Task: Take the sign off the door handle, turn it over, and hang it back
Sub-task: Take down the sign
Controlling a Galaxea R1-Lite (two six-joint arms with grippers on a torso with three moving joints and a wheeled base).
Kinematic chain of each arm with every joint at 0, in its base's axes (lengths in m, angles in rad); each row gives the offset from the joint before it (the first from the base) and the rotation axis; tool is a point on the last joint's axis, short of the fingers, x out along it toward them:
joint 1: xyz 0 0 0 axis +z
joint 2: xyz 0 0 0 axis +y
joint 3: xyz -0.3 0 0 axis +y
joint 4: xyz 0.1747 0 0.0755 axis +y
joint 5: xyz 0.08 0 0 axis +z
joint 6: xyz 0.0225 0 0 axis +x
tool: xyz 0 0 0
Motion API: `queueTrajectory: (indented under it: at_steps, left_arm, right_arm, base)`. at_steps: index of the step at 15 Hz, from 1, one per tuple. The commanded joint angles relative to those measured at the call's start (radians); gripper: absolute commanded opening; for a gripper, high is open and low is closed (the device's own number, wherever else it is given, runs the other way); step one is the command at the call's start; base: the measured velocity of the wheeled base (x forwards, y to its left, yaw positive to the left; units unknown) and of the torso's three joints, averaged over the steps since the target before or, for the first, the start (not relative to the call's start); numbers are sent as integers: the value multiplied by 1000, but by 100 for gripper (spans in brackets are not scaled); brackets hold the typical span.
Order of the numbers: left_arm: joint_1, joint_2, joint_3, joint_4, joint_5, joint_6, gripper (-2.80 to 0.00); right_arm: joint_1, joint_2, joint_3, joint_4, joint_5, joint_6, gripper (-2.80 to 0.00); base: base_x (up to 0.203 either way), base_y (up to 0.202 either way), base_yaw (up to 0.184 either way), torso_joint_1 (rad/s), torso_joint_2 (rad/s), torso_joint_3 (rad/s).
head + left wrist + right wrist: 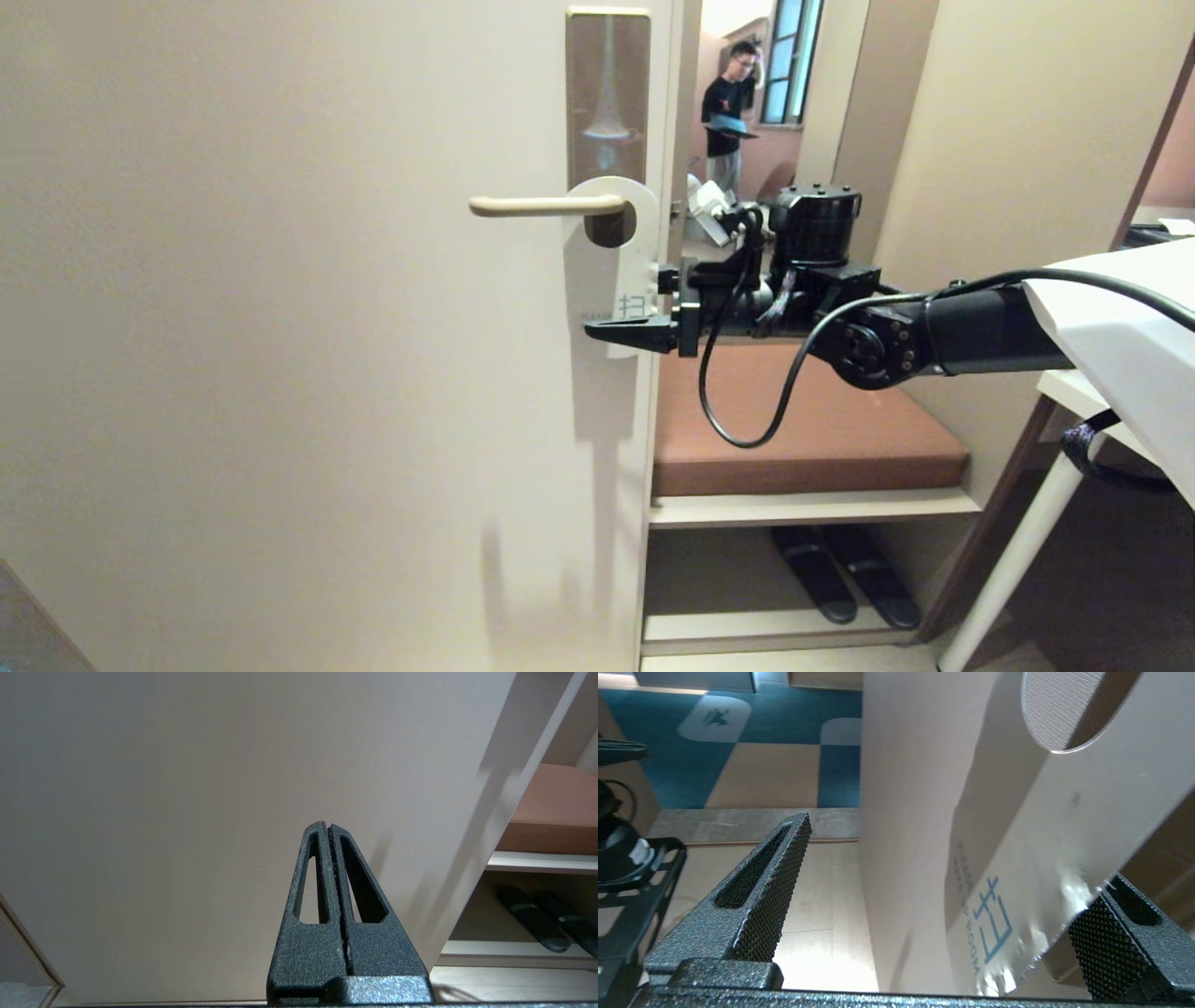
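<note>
Your right gripper [943, 896] stands spread around the lower edge of the flat white sign [624, 280], not pinching it; that sign hangs on the slim beige door handle [546, 205]. Close carelessly and one finger could catch the cream door's [280, 327] edge, or the card may swing free.

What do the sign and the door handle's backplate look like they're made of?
The sign: likely glossy coated card or thin plastic; it is thin, with bright glare patches near the print. The backplate: seemingly brushed bronze-toned metal, carrying a soft mirror-like reflection.
</note>
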Motion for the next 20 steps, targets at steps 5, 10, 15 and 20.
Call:
queueTrajectory:
  at_steps: [5,10,15,20]
  left_arm:
    - [0,0,0,-1,1,-1,-280]
    - [0,0,0,-1,1,-1,-280]
    - [0,0,0,-1,1,-1,-280]
    - [1,0,0,-1,1,-1,-280]
  right_arm:
    - [2,10,-4,-4,46,28,0]
    - [8,19,-8,-4,62,28,0]
    - [14,31,-15,-4,65,28,0]
    - [14,50,-59,-2,65,28,0]
  base:
    - [0,0,0,0,0,0]
    - [0,0,0,0,0,0]
    - [0,0,0,0,0,0]
    - [0,0,0,0,0,0]
